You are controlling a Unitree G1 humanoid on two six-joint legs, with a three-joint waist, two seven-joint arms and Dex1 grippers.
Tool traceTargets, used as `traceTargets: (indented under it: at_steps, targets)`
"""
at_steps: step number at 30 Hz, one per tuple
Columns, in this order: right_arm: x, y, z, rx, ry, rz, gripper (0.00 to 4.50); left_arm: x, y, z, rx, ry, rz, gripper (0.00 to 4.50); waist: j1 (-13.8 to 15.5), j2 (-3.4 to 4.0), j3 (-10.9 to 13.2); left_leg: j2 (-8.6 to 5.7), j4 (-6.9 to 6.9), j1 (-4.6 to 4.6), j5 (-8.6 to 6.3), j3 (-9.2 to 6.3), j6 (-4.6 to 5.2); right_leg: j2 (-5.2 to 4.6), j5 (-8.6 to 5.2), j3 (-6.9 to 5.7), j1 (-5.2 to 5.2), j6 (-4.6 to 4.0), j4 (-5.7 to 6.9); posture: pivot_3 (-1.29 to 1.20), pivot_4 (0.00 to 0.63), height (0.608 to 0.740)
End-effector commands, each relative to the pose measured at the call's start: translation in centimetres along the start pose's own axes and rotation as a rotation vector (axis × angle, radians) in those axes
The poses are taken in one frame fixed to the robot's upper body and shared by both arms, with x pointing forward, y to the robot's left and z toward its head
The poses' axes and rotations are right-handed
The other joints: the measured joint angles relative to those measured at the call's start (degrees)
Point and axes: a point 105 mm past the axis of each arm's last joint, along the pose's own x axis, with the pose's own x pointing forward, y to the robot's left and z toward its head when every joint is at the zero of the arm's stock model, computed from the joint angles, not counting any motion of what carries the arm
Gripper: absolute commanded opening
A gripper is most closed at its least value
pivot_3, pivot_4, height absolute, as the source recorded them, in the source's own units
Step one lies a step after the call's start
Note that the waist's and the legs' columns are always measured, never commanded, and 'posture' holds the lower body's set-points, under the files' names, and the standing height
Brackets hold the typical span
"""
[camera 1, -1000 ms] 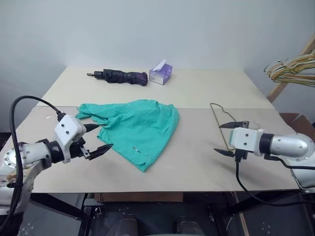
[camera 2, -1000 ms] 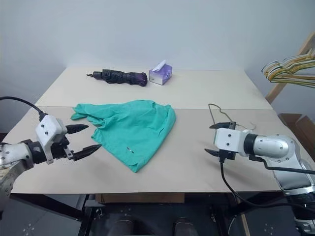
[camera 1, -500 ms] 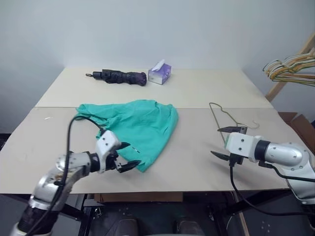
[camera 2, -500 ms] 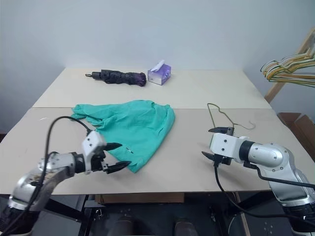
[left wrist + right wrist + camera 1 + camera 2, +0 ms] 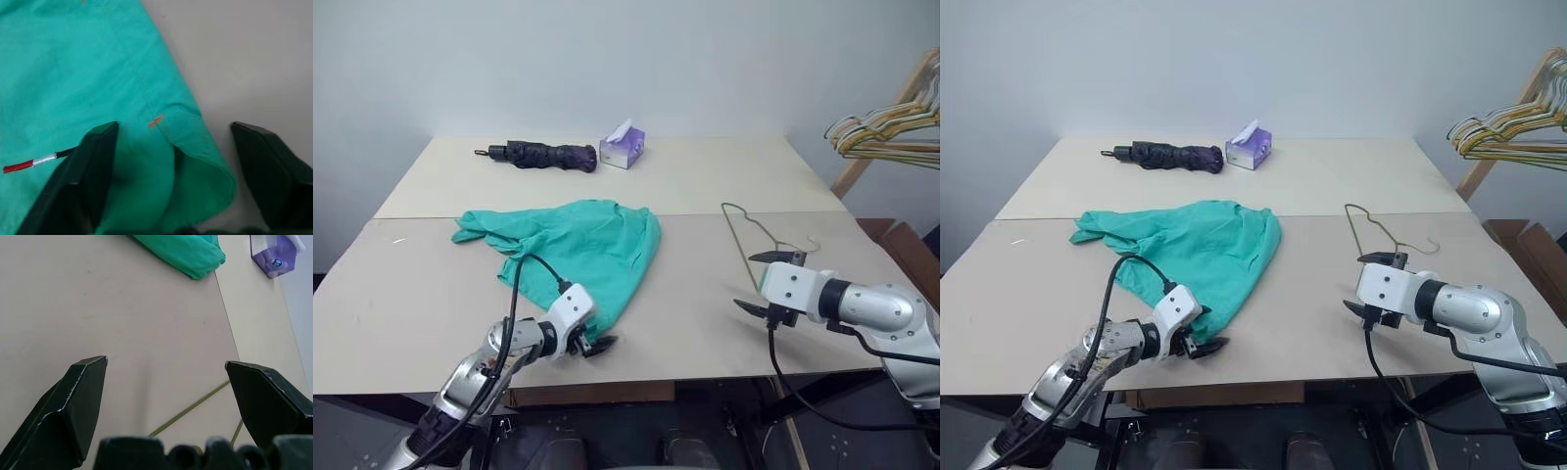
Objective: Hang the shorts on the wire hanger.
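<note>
the left gripper point(image 5: 173, 147) lies low on the tabletop point(image 5: 411, 304), arm stretched forward, fingers point(image 5: 93, 161) apart astride the nearest corner of the shorts point(image 5: 587, 245), not yet pinching. the right gripper point(image 5: 766, 284) hovers with forearm level, fingers wide and empty, over the wire hanger point(image 5: 749, 227). farther back: folded umbrella point(image 5: 543, 155), tissue box point(image 5: 622, 147).

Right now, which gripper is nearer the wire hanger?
Right. The right gripper hovers open just above the near end of the wire hanger. The left gripper is across the table, its fingers astride the near corner of the shorts.
</note>
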Motion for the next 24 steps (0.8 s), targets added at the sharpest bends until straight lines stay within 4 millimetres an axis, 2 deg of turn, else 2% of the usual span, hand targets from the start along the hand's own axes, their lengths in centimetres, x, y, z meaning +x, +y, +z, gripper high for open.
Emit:
traceTargets:
  at_steps: [1,8,9,12,14,17,20,24]
  targets:
    - [-0.2,-0.9,0.9,-0.032,-0.021,-0.039,4.50,-0.5,1.3,1.0,0.031,-0.011,0.057,2.60,0.0,0.03,0.0,0.00,0.00,0.00,0.00,-0.01,0.00,0.00,0.00,0.00,0.00,0.00,0.00,0.05,0.000,0.740]
    - [0.2,-1.1,0.8,-0.039,-0.021,-0.037,4.50,-0.9,2.2,0.4,0.028,0.020,0.083,0.21,0.1,0.06,0.0,0.00,0.00,0.00,0.00,0.00,0.00,0.00,0.00,0.00,0.00,0.00,-0.01,0.06,0.000,0.740]
    - [0.3,-1.1,0.8,-0.039,-0.023,-0.037,4.50,-1.0,2.3,0.4,0.028,0.021,0.085,0.03,0.1,0.06,0.0,0.00,0.00,0.00,0.00,0.00,0.00,0.00,0.00,0.00,0.00,0.00,0.00,0.06,0.000,0.740]
    - [0.7,-1.1,1.0,-0.046,-0.029,-0.036,4.50,-1.3,2.5,0.5,0.043,0.015,0.086,0.03,0.0,0.07,0.0,0.00,0.00,0.01,0.00,0.00,0.00,0.00,0.00,0.00,0.00,0.00,0.00,0.06,0.000,0.740]
    - [1.2,-1.2,1.3,-0.064,-0.034,-0.034,4.50,-2.2,1.7,1.3,0.058,-0.035,0.011,0.03,0.0,0.07,0.0,0.00,-0.01,0.01,0.00,-0.01,0.00,0.00,0.00,0.00,0.00,0.00,0.00,0.06,0.000,0.740]
    - [2.6,-1.4,1.9,-0.091,-0.048,-0.032,4.50,-4.6,1.4,2.3,0.083,-0.093,-0.070,0.03,-0.9,0.08,0.0,0.01,-0.02,0.00,0.00,0.01,0.00,0.01,0.00,0.00,-0.04,-0.01,0.01,0.06,0.000,0.740]
    - [4.4,-1.1,2.5,-0.073,-0.109,0.013,4.50,-7.0,2.2,2.4,0.126,-0.077,-0.075,0.03,-0.9,0.08,-0.1,0.01,-0.04,0.02,0.00,-0.01,0.00,0.00,-0.01,-0.01,-0.04,-0.01,0.03,0.07,0.000,0.740]
    - [7.4,-1.0,2.6,-0.155,-0.115,0.028,4.50,-10.5,2.8,2.7,0.155,-0.065,-0.109,0.03,-0.9,0.09,0.0,0.01,-0.05,0.00,0.00,0.00,0.00,-0.01,-0.01,-0.02,-0.04,-0.01,-0.02,0.08,0.000,0.740]
